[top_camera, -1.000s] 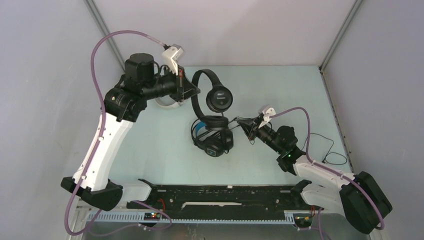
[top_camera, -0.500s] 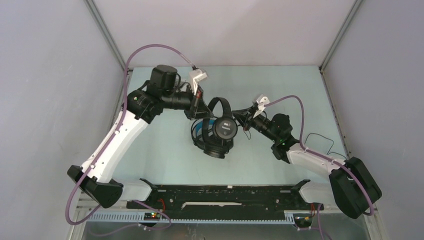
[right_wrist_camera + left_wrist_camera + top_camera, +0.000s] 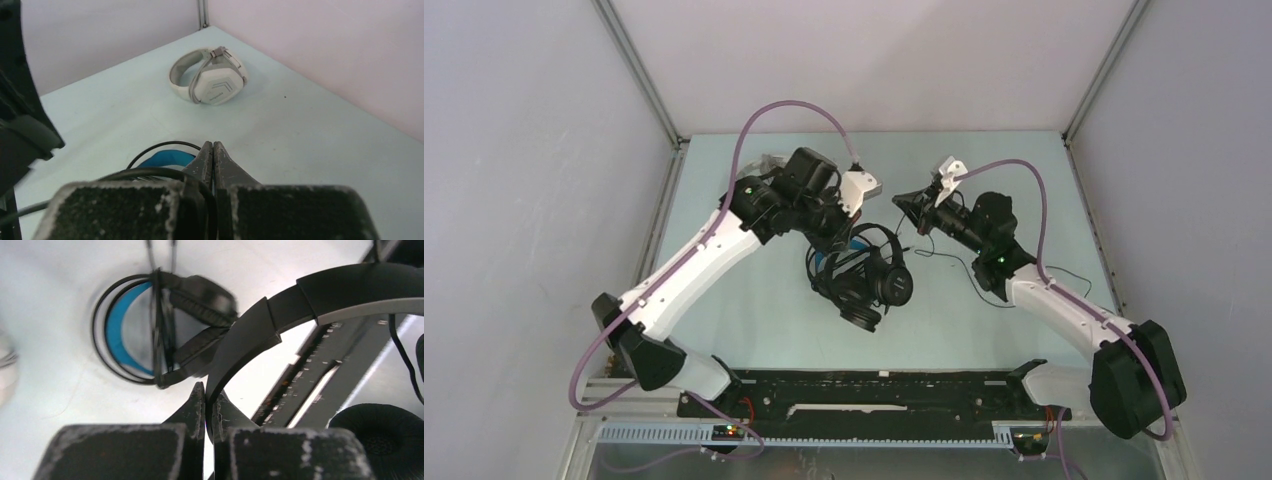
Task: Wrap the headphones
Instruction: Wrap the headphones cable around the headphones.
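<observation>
My left gripper (image 3: pixel 210 402) is shut on the headband of the slim black headphones (image 3: pixel 310 295), which hang lifted above the table. From above, these black headphones (image 3: pixel 886 280) hang from the left gripper (image 3: pixel 852 234) over the blue-lined black headphones (image 3: pixel 832 270); the wrist view shows that blue-lined set (image 3: pixel 127 337) lying flat below. A thin black cable (image 3: pixel 150 172) runs into my right gripper (image 3: pixel 213 150), which is shut on it. That right gripper (image 3: pixel 899 202) is raised just right of the headphones. The white-grey headphones (image 3: pixel 207 82) lie by the far left corner.
Loose black cable (image 3: pixel 984 285) trails across the table under the right arm toward the right wall. A black rail (image 3: pixel 874 390) runs along the near edge between the arm bases. Grey walls close in the table on three sides.
The left arm has swung right and toward the near side, carrying the black headphones over the blue-lined set. The right gripper has risen and moved farther back with the cable.
</observation>
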Robot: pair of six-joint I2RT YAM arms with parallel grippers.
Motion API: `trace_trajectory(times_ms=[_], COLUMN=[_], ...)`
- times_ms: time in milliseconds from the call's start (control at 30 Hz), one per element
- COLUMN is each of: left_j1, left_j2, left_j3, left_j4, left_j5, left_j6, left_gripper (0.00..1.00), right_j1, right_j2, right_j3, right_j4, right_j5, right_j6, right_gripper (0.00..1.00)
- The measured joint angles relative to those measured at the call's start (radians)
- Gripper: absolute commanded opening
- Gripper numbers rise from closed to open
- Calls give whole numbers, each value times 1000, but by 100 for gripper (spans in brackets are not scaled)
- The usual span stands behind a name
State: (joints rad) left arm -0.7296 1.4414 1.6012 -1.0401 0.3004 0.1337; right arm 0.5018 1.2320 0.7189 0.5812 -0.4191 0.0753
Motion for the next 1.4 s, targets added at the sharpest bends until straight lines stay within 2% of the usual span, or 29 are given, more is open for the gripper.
trace_trajectory(times_ms=[300, 533, 867, 1133, 1400], left_j1=[-32, -31, -7, 6, 10], left_j2=[125, 198, 233, 239, 255], left_j3=[108, 165, 221, 222, 222], left_j4=[-77, -93, -94, -91, -73], left_j5=[-409, -613, -705, -780, -809], left_j6=[-11, -95, -231, -267, -269], left_gripper=[0, 0, 0, 0, 0], right_j1=[13, 60, 76, 108, 101], right_j2=[-10, 5, 151, 251, 366], right_j3=[264, 389, 647, 860, 1094], right_j4=[-465, -668, -959, -1244, -1455], right_j5=[5, -6, -50, 168, 271], right_j6=[-87, -37, 157, 195, 187], right_gripper=[0, 0, 0, 0, 0])
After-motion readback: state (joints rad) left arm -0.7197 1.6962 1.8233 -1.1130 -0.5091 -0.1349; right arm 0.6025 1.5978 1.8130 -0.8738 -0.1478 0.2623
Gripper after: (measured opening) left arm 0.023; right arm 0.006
